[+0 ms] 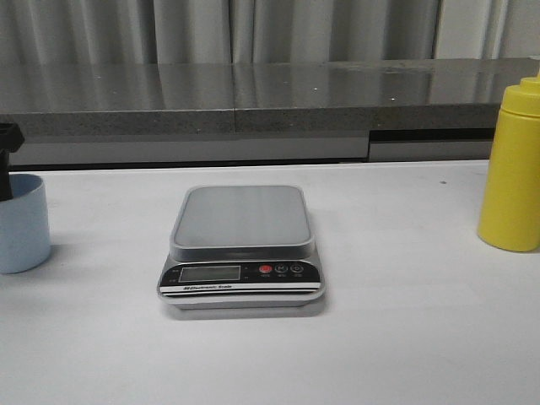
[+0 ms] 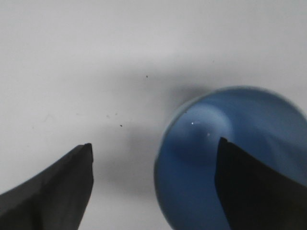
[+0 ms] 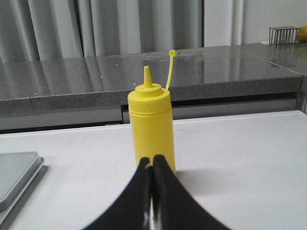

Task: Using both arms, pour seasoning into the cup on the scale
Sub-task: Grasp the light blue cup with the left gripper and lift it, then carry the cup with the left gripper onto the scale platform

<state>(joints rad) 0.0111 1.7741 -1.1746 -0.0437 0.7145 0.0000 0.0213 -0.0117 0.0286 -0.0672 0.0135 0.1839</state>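
Seasoning sits in a tall yellow plastic squeeze bottle (image 3: 150, 130) at the right side of the white table (image 1: 405, 337), upright, its tethered tip cover flipped clear of the nozzle; how full it is cannot be told through the opaque wall. The right gripper (image 3: 152, 191) faces it with fingers pressed together, grasping nothing, so a straight advance would likely shove or topple the bottle unless they spread first. The plain light blue tapered plastic cup (image 2: 230, 163) stands at the table's left edge, apparently empty. The left gripper (image 2: 153, 187) hangs over it, fingers spread, one inside the rim and one outside; a careless pinch on that wall could tip the light cup. The grey-topped digital kitchen scale (image 1: 242, 245) at centre carries nothing.
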